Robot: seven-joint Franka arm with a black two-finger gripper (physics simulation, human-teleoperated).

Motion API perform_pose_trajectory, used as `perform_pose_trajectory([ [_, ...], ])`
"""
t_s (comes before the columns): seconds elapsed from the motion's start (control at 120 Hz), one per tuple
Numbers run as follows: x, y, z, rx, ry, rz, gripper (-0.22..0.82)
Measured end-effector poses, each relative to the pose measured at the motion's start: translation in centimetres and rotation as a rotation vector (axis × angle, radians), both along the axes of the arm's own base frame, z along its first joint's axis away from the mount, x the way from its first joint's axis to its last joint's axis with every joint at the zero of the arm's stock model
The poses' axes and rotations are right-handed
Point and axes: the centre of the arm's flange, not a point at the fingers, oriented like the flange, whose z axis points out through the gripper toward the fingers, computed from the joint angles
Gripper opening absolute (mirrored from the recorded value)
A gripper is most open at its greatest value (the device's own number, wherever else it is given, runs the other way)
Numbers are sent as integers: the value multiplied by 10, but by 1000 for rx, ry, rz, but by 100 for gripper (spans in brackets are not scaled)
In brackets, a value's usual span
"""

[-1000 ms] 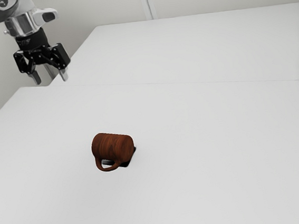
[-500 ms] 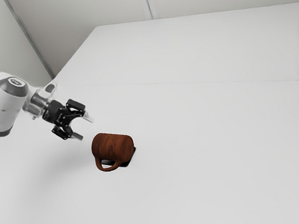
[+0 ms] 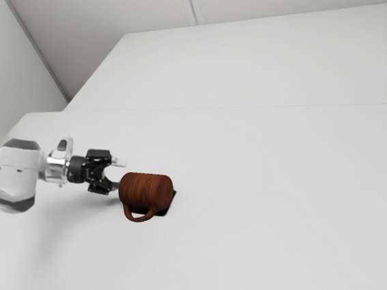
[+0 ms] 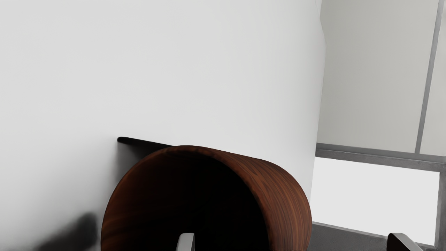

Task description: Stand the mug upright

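Note:
My gripper [image 3: 119,175] is at the mug's end on the exterior view's left, its fingers spread apart. The brown wood-grained mug [image 3: 145,190] lies on its side, handle toward the exterior view's bottom. In the wrist view the open mouth of the mug [image 4: 285,195] faces my hand. There my gripper [image 4: 291,242] has one fingertip in front of the dark mouth and the other beyond the mug's outer wall, with the near wall between them. I cannot tell whether either finger touches it.
The white table [image 3: 254,201] spreads around the mug, and a thin dark flat object [image 3: 172,202] lies beneath or beside it. A second white surface [image 3: 254,64] stands behind. A dark line crosses the exterior view's bottom left corner.
My hand came down from the upper left, tilted from pointing down to nearly level, and moved up close to the mug. The mug has not moved.

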Motion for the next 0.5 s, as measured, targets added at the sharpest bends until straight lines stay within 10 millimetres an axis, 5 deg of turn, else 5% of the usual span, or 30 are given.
perform_pose_trajectory([
  [0.275,3,-19,-1,-22,-98,-72,57],
  [0.5,6,-27,1,-26,-152,-101,7],
])
